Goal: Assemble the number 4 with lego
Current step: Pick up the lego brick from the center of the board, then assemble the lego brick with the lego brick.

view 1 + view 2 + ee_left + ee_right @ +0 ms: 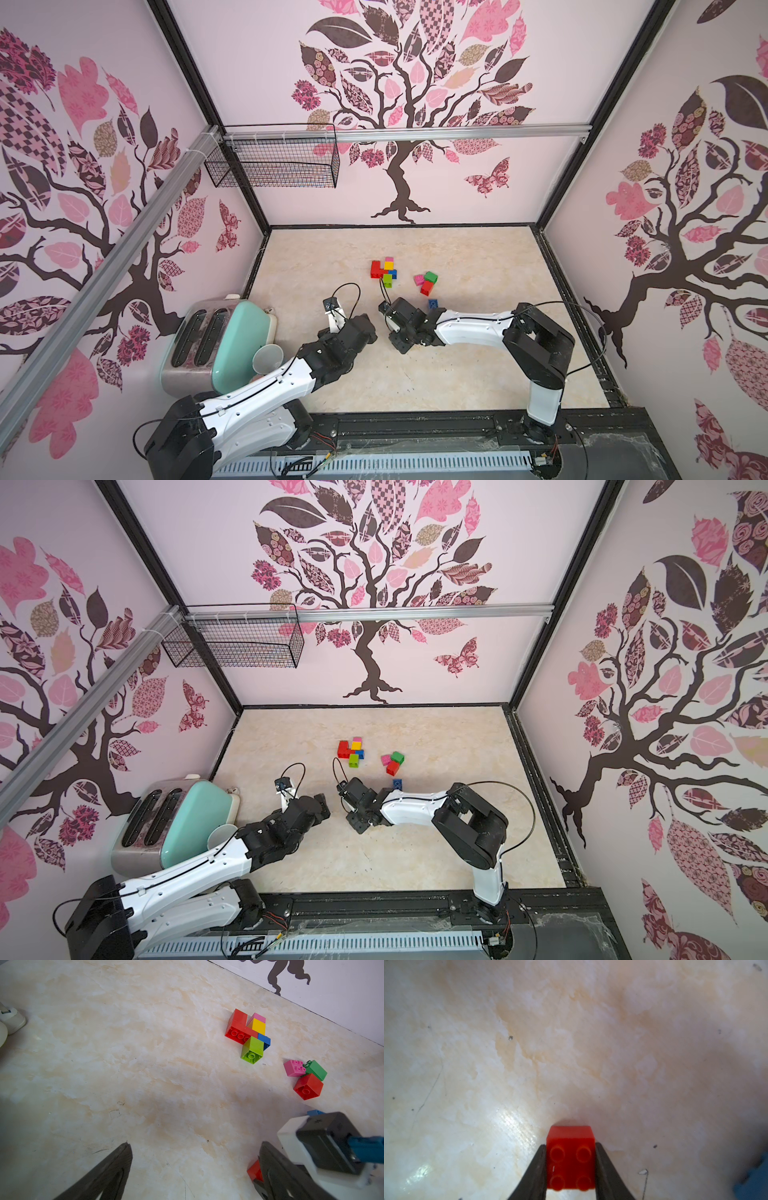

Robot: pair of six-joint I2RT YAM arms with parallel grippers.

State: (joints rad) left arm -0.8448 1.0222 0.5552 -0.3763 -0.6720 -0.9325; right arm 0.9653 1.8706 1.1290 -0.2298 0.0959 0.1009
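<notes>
The joined lego [383, 270] [248, 1032] lies flat mid-table: red, pink, yellow, blue and lime bricks forming a 4-like shape. To its right sit a loose pink brick [294, 1068], a green brick [316, 1070] and a red brick [308, 1086], with a blue brick [433, 304] nearer the right arm. In the right wrist view my right gripper [570, 1145] is shut on a small red brick [570, 1163], studs facing the camera, just above the table. My left gripper [195, 1144] stands wide open over bare table beside it, holding nothing.
A mint and steel toaster [199, 340] with a white cup [268, 359] leaning on it stands at the near left. A wire basket [274, 162] hangs on the back rail. Walls close the table on three sides.
</notes>
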